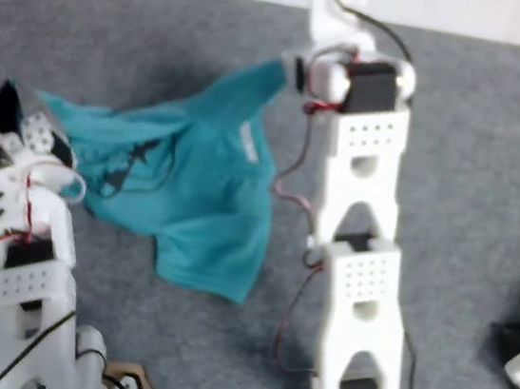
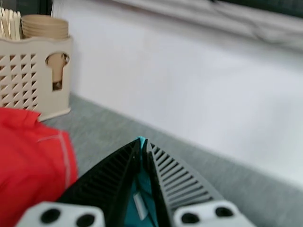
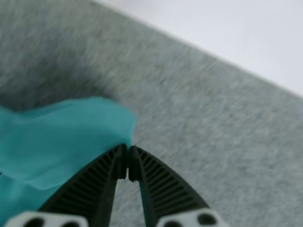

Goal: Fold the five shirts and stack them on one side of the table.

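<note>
A grey felt-covered table (image 1: pixel 497 139) spreads under two white jointed arms. Across it a teal short-sleeved shirt with a dark print (image 1: pixel 194 186) hangs stretched between them, its upper edge raised at both ends and its lower part lying rumpled on the felt, not yet folded.

The right arm (image 1: pixel 362 218) reaches up the middle of the table towards the far edge, while the left arm (image 1: pixel 23 250) stands at the near left corner. Just beside the left arm's end lies a red garment with pale stitching (image 2: pixel 28 161). Behind it, against the white wall, stands a beige plastic basket with a triangle-pierced wall (image 2: pixel 28 85), holding wooden sticks and paper cups.

The left gripper (image 2: pixel 143 146) is clamped on teal cloth, which shows between its ribbed black jaws. The right gripper (image 3: pixel 127 150) has its jaws pressed together on the very rim of the shirt's far corner.

That thin pinch looks the weak spot: any further pull apart could tug the corner free and drop the shirt in a heap. The slack lower part could also drag and crease, and the left arm could snag the red garment alongside.
</note>
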Controlling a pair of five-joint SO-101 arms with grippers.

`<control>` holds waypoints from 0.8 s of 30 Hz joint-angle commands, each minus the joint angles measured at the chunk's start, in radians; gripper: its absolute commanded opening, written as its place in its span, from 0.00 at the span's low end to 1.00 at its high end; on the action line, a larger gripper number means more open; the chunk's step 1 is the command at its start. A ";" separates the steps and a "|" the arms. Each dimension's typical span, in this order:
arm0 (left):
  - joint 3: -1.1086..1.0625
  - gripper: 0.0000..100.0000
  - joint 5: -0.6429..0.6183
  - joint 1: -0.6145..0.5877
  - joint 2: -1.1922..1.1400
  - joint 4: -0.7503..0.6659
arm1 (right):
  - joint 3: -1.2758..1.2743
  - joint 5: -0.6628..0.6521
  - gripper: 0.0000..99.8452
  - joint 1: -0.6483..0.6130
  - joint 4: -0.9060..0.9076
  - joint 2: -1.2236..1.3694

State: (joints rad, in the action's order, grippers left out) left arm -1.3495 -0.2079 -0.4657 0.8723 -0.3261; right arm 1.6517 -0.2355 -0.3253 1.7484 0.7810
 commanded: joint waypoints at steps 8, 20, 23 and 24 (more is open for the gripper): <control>-0.162 0.01 0.092 -0.005 0.010 0.043 | -0.088 0.055 0.01 -0.010 0.019 -0.033; 0.162 0.01 0.087 -0.173 0.008 0.684 | -0.946 0.043 0.01 -0.077 0.012 -0.512; 0.193 0.01 0.087 -0.219 0.008 0.769 | -1.182 0.021 0.01 -0.131 -0.015 -0.650; 0.202 0.01 0.087 -0.236 0.005 0.787 | -1.251 0.020 0.01 -0.142 -0.028 -0.694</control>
State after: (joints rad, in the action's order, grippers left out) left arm -1.2267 -0.1235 -0.6345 0.8738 0.3782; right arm 0.6007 -0.2002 -0.4235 1.7499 0.2593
